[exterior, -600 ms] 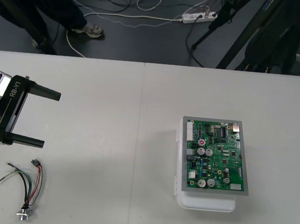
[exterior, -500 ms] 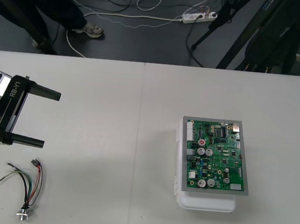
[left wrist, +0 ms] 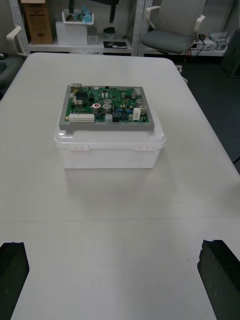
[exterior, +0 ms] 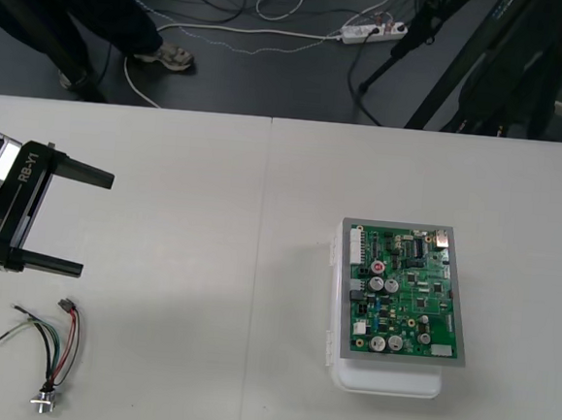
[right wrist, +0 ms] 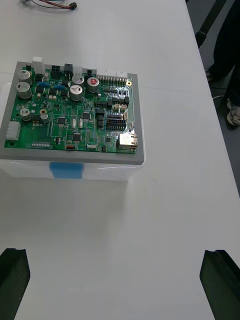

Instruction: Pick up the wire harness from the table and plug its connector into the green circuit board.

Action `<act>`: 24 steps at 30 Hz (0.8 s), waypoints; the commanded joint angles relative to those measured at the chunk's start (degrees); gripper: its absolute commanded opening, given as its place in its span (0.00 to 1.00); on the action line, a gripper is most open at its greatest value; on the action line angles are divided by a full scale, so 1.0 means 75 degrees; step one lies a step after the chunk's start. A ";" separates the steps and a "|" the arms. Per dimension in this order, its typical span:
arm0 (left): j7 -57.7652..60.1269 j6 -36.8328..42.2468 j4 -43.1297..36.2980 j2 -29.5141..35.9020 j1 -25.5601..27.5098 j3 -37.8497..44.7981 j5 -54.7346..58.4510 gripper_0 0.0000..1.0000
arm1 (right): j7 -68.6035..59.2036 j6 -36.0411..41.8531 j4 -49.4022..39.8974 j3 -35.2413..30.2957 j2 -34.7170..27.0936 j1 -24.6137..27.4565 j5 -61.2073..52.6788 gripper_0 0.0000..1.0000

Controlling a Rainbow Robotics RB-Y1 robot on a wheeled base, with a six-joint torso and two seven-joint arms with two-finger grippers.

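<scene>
The wire harness (exterior: 46, 352) is lying loose on the table (exterior: 216, 166), well apart from the circuit board (exterior: 406, 293) and far off to the board's left, about level with the board's near end. It is showing as a small bundle of thin wires, red, green and black with a pale strand beside them, fanning out and curving together. One small black plug (exterior: 65, 305) is sitting at the harness's far end and one round metal socket (exterior: 43, 402) at its near end. The plug is not touching the board.

One green board is resting on one white base (exterior: 384, 379), which is sticking out past the board's near edge.

Two grippers are showing. The left gripper (exterior: 97, 223) is hanging well to the left of the board, about level with it, its two black fingers (exterior: 48, 263) spread wide and holding nothing. The right gripper (right wrist: 115, 255) is facing the board from a short way off, its fingers (right wrist: 219, 280) standing far apart with nothing between them.
</scene>
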 commanded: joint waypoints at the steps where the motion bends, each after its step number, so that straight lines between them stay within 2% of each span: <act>1: 0.0498 -0.0228 -0.0164 0.0349 0.0110 0.0224 0.0022 1.00 | 0.0069 -0.0052 -0.0179 0.0092 -0.0417 0.0120 0.0022 1.00; 24: 0.0498 -0.0228 -0.0164 0.0349 0.0110 0.0224 0.0022 1.00 | 0.0069 -0.0052 -0.0179 0.0092 -0.0417 0.0120 0.0022 1.00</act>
